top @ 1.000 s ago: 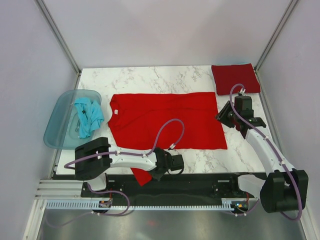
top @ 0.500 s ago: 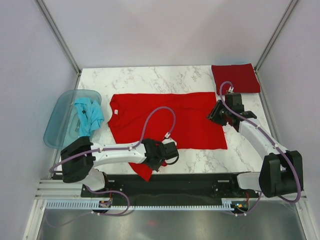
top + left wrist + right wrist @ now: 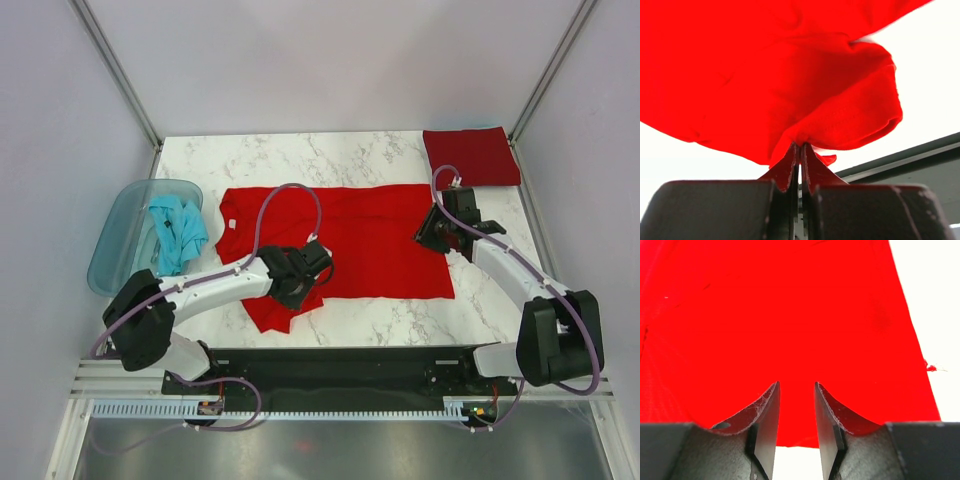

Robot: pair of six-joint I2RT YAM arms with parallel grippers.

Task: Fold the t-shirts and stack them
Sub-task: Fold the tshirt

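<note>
1. Left gripper (image 3: 800, 148) clamped tight, a bunch of bright red cloth pinched between its fingertips. It has the near sleeve of the bright red t-shirt (image 3: 370, 235), lifted over the shirt's near edge.
2. Right gripper (image 3: 796, 388) sits low over the same shirt's right-hand end, jaws partly apart. There's red cloth beyond them but nothing caught between them.
3. The red tee lies spread flat mid-table (image 3: 300, 155), collar to the left, hem to the right.
4. Step in hand, by my read: the first fold of the red tee, bringing the near sleeve in over the body.
5. Next move calls for the left arm to carry that sleeve across and lay it flat before letting go. The right jaws can stay clear above the shirt, partly open.
6. Head count: three t-shirts.
   - One bright red, being worked.
   - One crimson t-shirt (image 3: 470, 156), already a folded square at the far right corner.
   - One teal t-shirt (image 3: 178, 232), crumpled in the single plastic tub (image 3: 112, 255) at the left.
</note>
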